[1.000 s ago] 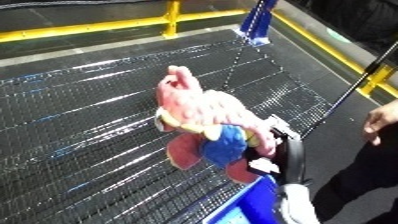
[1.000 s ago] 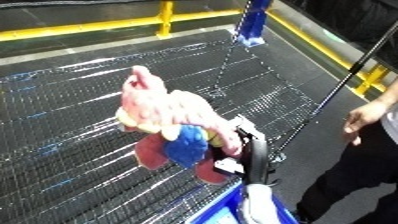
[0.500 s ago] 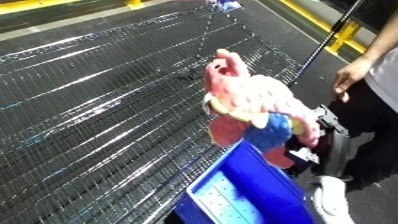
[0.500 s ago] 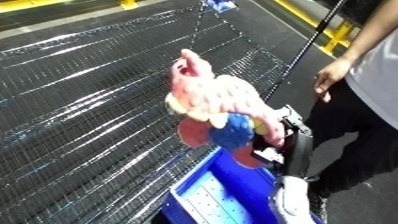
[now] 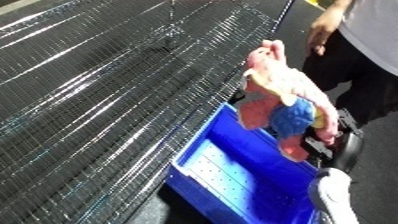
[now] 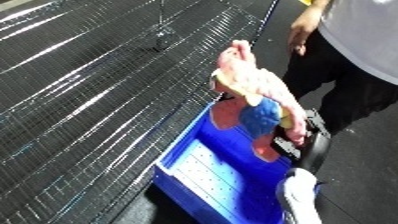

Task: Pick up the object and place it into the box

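My right hand [image 5: 330, 144] has its fingers curled round the pink plush toy [image 5: 282, 102], whose long axis runs up toward 11 o'clock, hanging over the blue bin [image 5: 222, 172] (left hand unseen).

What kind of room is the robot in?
Probably a workshop or test hall, not a home. There is a big black wire mesh table, a blue plastic bin beside it, and a dark floor. The right hand holds a plush toy over the bin.
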Motion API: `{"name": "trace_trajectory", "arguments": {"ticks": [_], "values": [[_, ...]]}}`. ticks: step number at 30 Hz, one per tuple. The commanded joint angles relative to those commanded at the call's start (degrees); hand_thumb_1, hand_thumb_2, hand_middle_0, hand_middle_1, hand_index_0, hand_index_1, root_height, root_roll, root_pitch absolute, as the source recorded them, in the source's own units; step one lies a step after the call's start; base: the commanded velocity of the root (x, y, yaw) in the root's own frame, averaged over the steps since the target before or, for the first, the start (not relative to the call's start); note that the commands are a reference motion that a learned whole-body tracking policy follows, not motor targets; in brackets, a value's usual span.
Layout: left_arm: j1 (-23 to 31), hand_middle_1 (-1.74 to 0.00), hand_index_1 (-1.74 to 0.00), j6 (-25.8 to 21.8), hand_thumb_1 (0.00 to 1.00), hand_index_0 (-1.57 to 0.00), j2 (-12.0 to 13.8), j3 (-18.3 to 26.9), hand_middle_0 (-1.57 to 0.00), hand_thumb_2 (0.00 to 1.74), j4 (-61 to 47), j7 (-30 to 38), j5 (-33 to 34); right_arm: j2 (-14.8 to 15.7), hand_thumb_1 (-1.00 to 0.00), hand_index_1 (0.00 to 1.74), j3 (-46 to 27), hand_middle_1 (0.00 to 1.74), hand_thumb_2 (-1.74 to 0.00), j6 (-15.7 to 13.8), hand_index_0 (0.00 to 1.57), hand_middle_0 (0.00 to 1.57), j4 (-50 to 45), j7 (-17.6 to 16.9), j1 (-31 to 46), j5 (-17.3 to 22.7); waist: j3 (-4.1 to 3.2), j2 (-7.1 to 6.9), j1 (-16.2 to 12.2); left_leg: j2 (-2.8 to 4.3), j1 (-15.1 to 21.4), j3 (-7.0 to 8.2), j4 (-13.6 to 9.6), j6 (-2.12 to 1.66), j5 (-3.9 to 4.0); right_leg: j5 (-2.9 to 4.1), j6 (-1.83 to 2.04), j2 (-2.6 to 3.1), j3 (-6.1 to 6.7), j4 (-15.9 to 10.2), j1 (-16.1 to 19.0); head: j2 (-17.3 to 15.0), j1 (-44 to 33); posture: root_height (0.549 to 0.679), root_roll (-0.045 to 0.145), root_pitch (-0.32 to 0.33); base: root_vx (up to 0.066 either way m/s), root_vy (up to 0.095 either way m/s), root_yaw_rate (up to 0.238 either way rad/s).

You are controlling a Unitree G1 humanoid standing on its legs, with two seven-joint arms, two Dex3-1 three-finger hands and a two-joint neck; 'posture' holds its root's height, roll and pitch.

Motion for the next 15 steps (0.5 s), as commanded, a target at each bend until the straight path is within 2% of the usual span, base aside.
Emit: {"name": "trace_trajectory", "arguments": {"ticks": [6,13,15], "values": [[-0.48,-1.74,-1.74,-0.49,1.00,-1.57,0.31,0.08,-1.57,1.74,0.48,-0.26,0.67,-0.60,-0.35,0.61,-0.78,0.61,-0.61,-0.33,0.55,0.55,4.40,-0.50,-0.20,1.36,-0.18,0.76,-0.05,-0.10,-0.05,0.44,-0.82,-0.13,0.34,0.26,0.08,0.07,0.14,-0.87,-0.06,-0.82,-0.48,0.640,0.088,-0.094,-0.001,0.007,-0.040],[-0.50,-1.74,-1.74,-0.60,1.00,-1.57,0.46,0.15,-1.57,1.74,0.83,-0.43,1.34,-0.99,0.00,0.00,-1.02,0.00,0.00,-0.26,0.00,0.00,6.45,-0.26,0.25,1.39,-0.52,1.13,0.19,-0.14,0.00,0.66,-1.39,-0.23,0.60,0.09,0.21,0.10,0.19,-1.38,0.02,-1.61,-0.86,0.641,0.088,-0.087,0.011,0.000,-0.011],[-0.50,-1.74,-1.74,-0.62,1.00,-1.57,0.45,0.17,-1.57,1.74,0.88,-0.40,1.46,-0.86,0.00,0.00,-1.01,0.00,0.00,-0.34,0.00,0.00,6.63,-0.18,0.28,1.44,-0.57,1.19,0.25,-0.12,0.01,0.71,-1.46,-0.26,0.68,0.06,0.24,0.10,0.17,-1.34,-0.03,-1.89,-0.90,0.641,0.088,-0.086,0.005,-0.003,-0.003]]}}
